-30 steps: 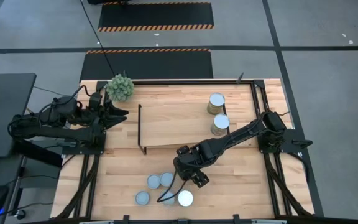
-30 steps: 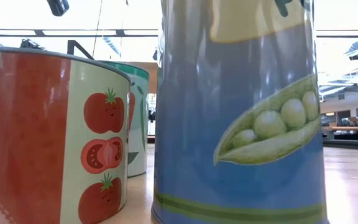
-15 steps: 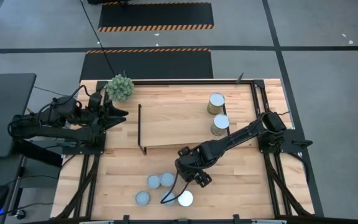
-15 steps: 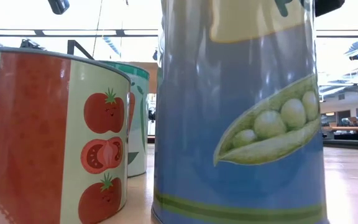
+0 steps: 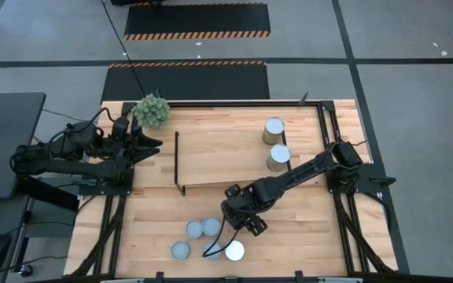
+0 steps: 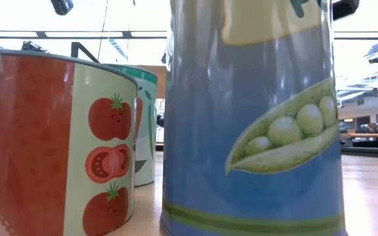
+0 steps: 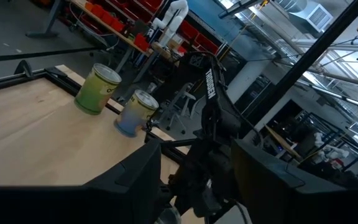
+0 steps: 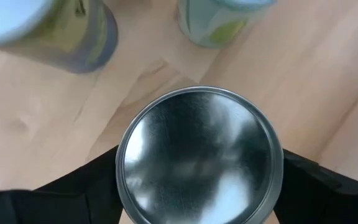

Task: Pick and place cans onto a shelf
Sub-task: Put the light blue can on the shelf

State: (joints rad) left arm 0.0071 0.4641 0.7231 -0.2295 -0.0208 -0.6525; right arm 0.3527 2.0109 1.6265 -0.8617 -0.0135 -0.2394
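Note:
My right gripper (image 5: 241,222) reaches over the table's near middle, open around a can with a silvery top (image 8: 199,155), which the gripper hides in the high view. Several other cans (image 5: 203,229) stand upright on the table just to its near left. Two of them show in the right wrist view (image 8: 48,31). Two cans (image 5: 274,130) (image 5: 279,157) stand on the shelf (image 5: 222,153). My left gripper (image 5: 154,142) waits open at the table's left edge, holding nothing. My right gripper does not yet hold the silver-topped can. It is between the two fingers (image 8: 86,186), one on each side. The fingers come from above, pointing down. The can stays upright. I cannot tell whether its base is on the table.
A green ball-shaped plant (image 5: 152,109) stands at the far left corner. The shelf's black end frames (image 5: 178,161) rise beside the board. A tomato can (image 6: 51,144) and a pea can (image 6: 254,118) fill the low view. There is bare tabletop at the near right (image 5: 305,228).
A dark part of my right gripper has come into the top right of the low view. In the high view the gripper has barely shifted.

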